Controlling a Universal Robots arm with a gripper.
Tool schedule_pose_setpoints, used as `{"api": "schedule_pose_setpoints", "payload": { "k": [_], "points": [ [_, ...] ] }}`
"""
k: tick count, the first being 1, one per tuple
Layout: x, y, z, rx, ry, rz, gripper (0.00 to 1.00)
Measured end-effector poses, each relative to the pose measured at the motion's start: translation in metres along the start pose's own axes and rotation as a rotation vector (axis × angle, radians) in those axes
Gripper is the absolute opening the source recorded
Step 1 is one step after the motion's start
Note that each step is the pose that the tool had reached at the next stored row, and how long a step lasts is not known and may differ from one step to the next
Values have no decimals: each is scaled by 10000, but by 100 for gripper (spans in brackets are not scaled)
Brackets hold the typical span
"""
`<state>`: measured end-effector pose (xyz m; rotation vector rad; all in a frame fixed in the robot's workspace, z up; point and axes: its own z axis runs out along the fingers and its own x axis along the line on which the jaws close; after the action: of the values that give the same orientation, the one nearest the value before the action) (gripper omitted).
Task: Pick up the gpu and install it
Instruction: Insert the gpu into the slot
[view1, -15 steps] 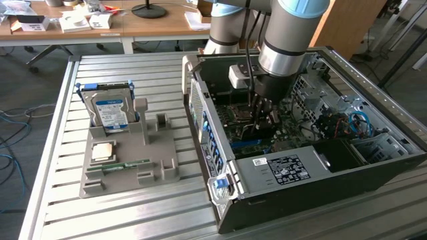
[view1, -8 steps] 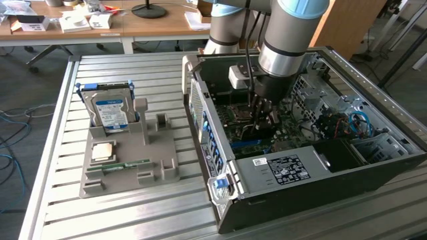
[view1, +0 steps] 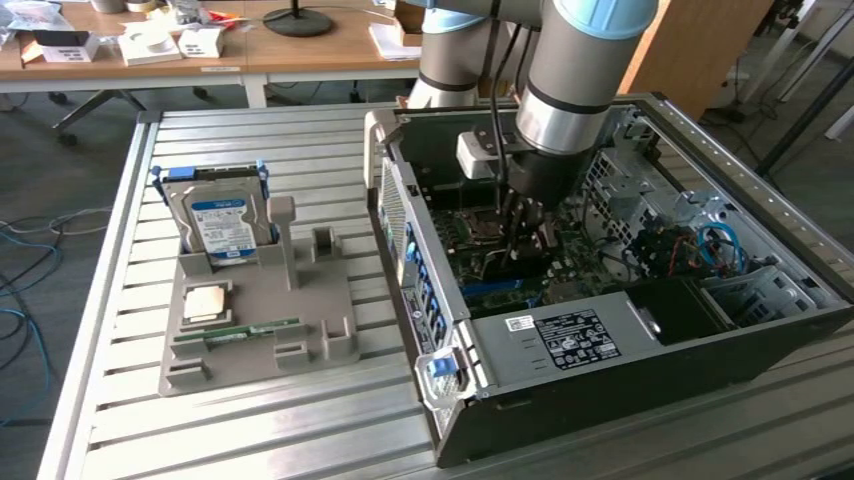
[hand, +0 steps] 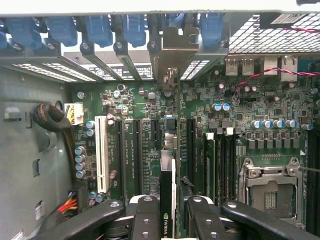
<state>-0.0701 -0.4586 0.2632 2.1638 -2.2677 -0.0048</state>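
I count one gpu (hand: 165, 192), one hard drive (view1: 220, 225) and one memory stick (view1: 240, 331). My tool (hand: 171, 220) is partway closed, both fingers clamped on the gpu. It is a thin dark card seen edge-on, with a pale metal bracket (hand: 173, 50) at its far end, held over the motherboard (hand: 140, 105) beneath the tool. The drive and stick sit well away from the tool on the bench (view1: 267, 430).

I assess this site as a robotics lab or workshop. Grounds: a robot arm (view1: 577, 80) stands over an open computer case (view1: 627, 390) on a slatted metal bench (view1: 267, 430). Wooden desks (view1: 314, 50) behind it carry small boxes (view1: 150, 45). Loose cables (view1: 27, 235) trail across the floor (view1: 54, 160).
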Motion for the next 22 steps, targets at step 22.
{"api": "schedule_pose_setpoints", "payload": {
  "k": [22],
  "points": [
    [2, 15, 14, -4, -77, -1, 26]
  ]
}}
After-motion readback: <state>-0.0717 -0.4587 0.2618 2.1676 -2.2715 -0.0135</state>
